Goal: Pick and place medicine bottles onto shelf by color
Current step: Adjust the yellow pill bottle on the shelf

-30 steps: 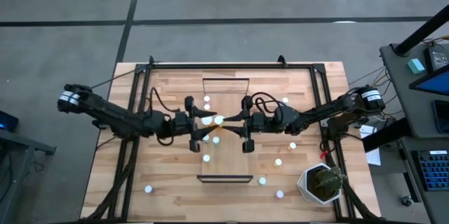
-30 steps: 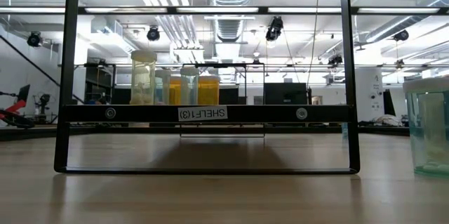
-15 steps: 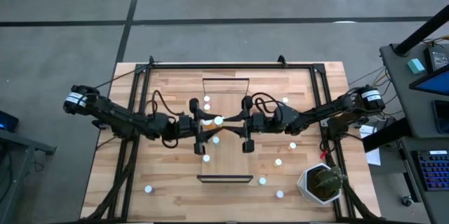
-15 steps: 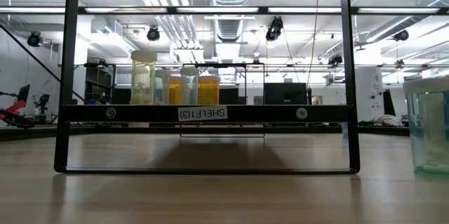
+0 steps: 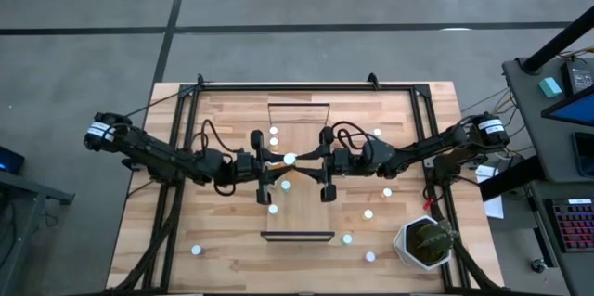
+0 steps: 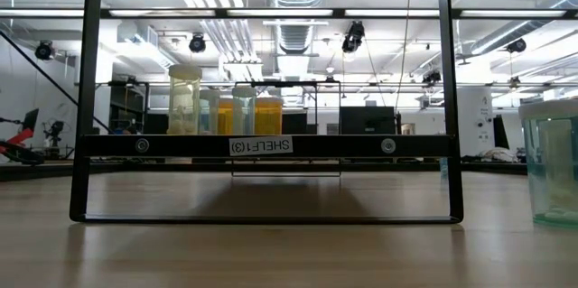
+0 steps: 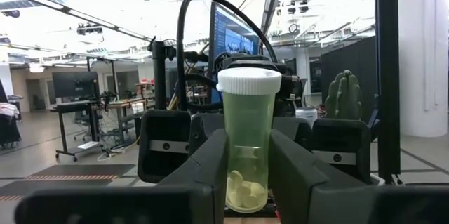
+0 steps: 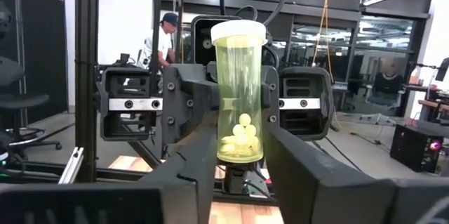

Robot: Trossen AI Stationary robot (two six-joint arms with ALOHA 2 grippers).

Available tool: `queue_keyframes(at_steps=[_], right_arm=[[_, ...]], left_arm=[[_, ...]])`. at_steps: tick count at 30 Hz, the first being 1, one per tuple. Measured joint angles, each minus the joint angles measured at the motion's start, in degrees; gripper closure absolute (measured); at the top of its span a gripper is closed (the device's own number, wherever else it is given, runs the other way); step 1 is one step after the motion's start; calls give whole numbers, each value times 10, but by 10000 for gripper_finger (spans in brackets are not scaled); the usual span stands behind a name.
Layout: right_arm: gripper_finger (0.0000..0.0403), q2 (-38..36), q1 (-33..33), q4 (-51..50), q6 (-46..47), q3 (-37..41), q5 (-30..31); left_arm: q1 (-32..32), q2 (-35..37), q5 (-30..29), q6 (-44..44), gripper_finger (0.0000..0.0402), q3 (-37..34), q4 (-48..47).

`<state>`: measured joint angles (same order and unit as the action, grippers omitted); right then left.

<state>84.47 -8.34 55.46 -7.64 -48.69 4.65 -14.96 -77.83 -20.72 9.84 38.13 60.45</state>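
The left hand (image 5: 278, 160) pinches a pale green translucent medicine bottle with a white cap (image 7: 247, 140). In the left wrist view its two dark fingers (image 7: 210, 171) press the bottle's lower sides. The bottle stands upright, with pale pills heaped at its bottom.

Straight ahead of this hand, touching the same bottle from the opposite side, is the right hand (image 5: 302, 159). I cannot tell whether that hand clamps the bottle or has let go.

Only the wrist views show the bottle's body. From above it is a white cap between the two hands, over the long light-wood shelf (image 5: 302, 208).

The low view shows dark parts of both hands at its top edge, and the shelf's dark metal rail with its white label (image 6: 260, 145). Beyond the rail stand a tall pale yellow bottle (image 6: 184, 98) and an orange bottle (image 6: 267, 115).

Farther out from the hands, white-capped bottles (image 5: 368, 213) are scattered on the slatted wooden desk (image 5: 232, 259). A potted green plant (image 5: 427, 240) is well beyond the right hand. A person (image 8: 165, 38) shows only in the right wrist view.

A second ago the left hand sat farther back from the bottle with its fingers spread wider. It has since moved in and closed.
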Motion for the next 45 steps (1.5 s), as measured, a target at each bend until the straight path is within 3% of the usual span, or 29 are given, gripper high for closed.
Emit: queue_keyframes(at_steps=[5,9,16,25,32,45], right_arm=[[243,0,0,-1,2,0,0],[209,-27,0,-58,17,0,0],[192,-93,0,-300,32,-54,32],[200,-57,0,-531,20,-202,35],[200,-21,0,-583,1,-280,30],[200,0,0,-572,-1,-291,29]], left_arm=[[0,1,0,0,328,0,-4],[-1,18,0,7,327,-3,-56],[-5,78,-23,6,327,-5,-222],[-5,86,-42,-1,327,-7,-256],[-4,86,-58,-1,327,-8,-255],[-4,86,-59,4,326,-2,-249]])
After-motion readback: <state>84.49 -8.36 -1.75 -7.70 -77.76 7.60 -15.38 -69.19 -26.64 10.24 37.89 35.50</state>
